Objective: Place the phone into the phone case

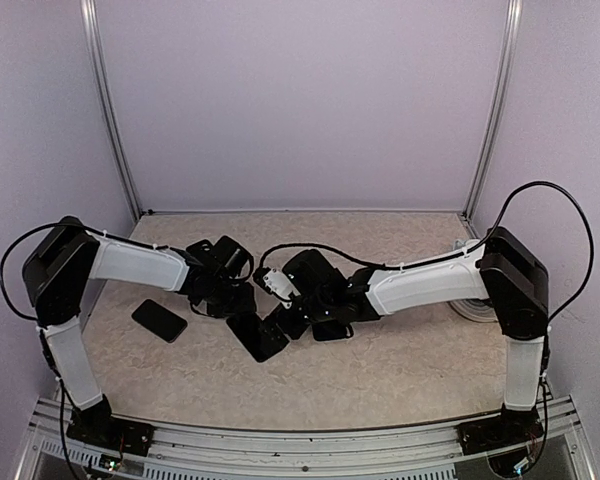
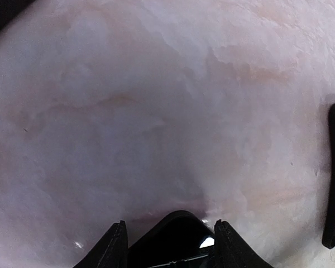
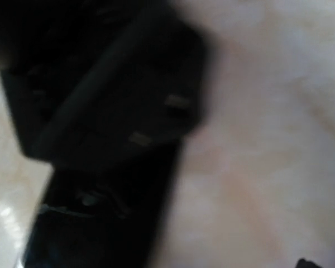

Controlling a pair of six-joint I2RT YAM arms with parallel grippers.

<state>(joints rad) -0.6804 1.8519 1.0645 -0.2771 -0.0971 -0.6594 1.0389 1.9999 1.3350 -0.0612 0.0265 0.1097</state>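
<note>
Lying flat near the middle of the table [image 1: 410, 365], the glossy black phone [image 1: 260, 338] sits where the two arms meet. The left gripper [image 1: 232, 300] hangs over its upper end. In the left wrist view the fingers [image 2: 116, 245] stand apart with a rounded corner of the case between them, but whether they pinch it cannot be told. The right gripper [image 1: 282, 322] is low at the phone's right side. Its wrist view is a dark blur, so its jaws cannot be judged. The case [image 1: 160, 320] lies flat near the middle of the table, under the phone.
</note>
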